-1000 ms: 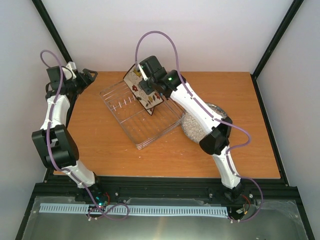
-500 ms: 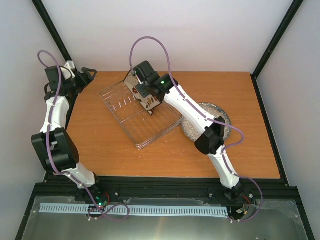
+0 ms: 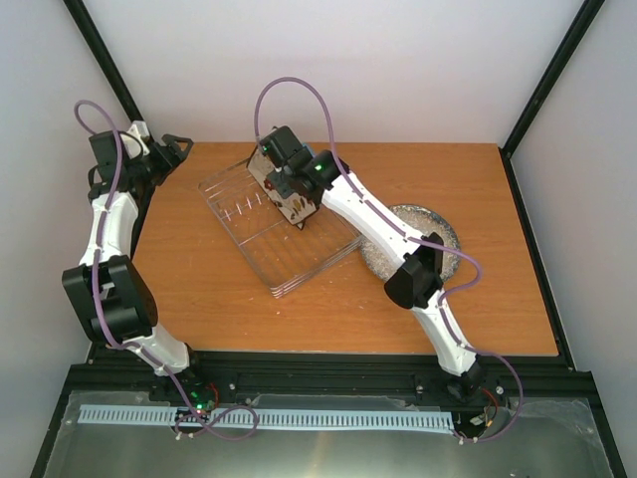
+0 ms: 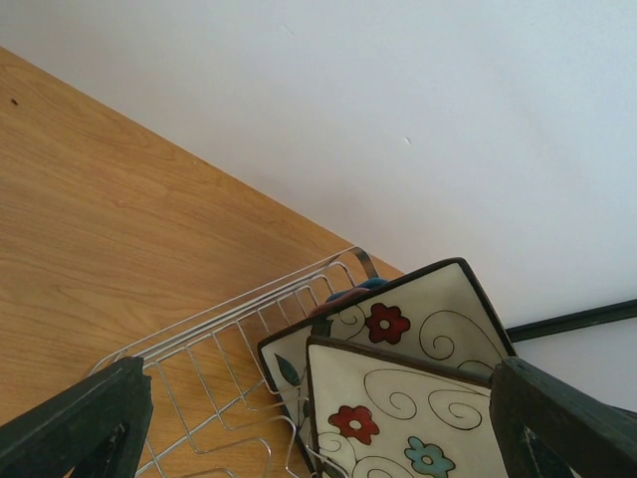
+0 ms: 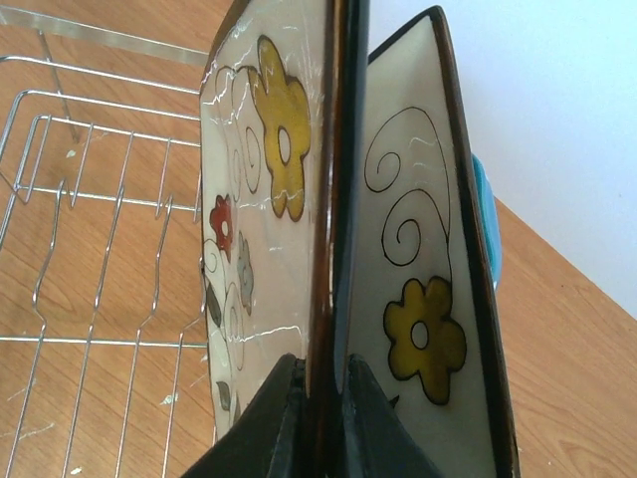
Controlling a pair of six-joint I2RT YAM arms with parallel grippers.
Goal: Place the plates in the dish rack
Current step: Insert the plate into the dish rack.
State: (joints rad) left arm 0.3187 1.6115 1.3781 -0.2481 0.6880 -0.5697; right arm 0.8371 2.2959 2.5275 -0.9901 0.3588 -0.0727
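The square cream plate (image 5: 259,249) stands on edge in the dish rack (image 3: 289,254), far end, just beside a second flowered plate (image 5: 418,299). Glazed ceramic, I judge: stiff, slick, chippable, weighty. So the dark rim is the hold, and my right gripper (image 5: 320,378) is clamped there. My left gripper (image 4: 318,423) hangs spread, far left. The grey plate (image 3: 445,231) lies right of the rack.

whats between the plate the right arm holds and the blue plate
Another square flowered plate, upright behind the held plate; the right wrist view shows it.
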